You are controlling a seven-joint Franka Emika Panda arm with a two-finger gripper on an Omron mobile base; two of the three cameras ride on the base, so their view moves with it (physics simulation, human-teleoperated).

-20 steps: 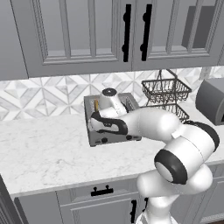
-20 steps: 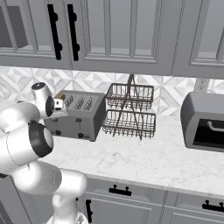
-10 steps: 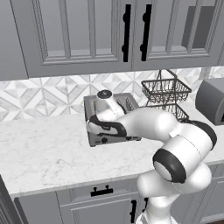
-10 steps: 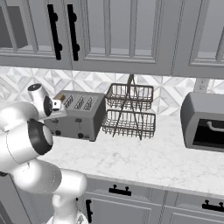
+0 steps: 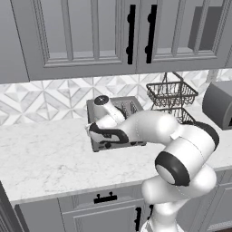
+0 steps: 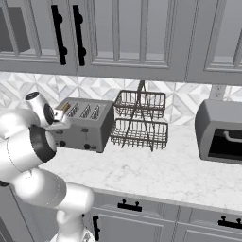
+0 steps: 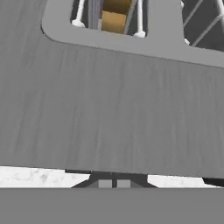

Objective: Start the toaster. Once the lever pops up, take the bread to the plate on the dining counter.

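Observation:
The grey four-slot toaster (image 5: pixel 123 144) stands on the marble worktop against the tiled wall, also seen as the toaster (image 6: pixel 87 127) from the right. In the hand view the toaster's brushed metal face (image 7: pixel 113 109) is very close. A tan slice of bread (image 7: pixel 114 18) sits down in one slot, and the bread (image 6: pixel 65 108) peeks out at the toaster's left end. My gripper (image 5: pixel 92 131) is at the toaster's front left corner, low against its face. In the hand view the gripper (image 7: pixel 113 183) has its tips together, shut, with nothing between them. The plate and dining counter are out of view.
A two-tier wire basket rack (image 5: pixel 171 97) stands right of the toaster, rack (image 6: pixel 141 122). Further right is the toaster oven (image 6: pixel 221 132), toaster oven (image 5: pixel 220 105). Grey wall cabinets (image 5: pixel 113 36) hang overhead. The worktop (image 5: pixel 45 156) stretches to the left and front.
My hand has slid slightly to the left along the toaster's front. The toaster and bread have not moved.

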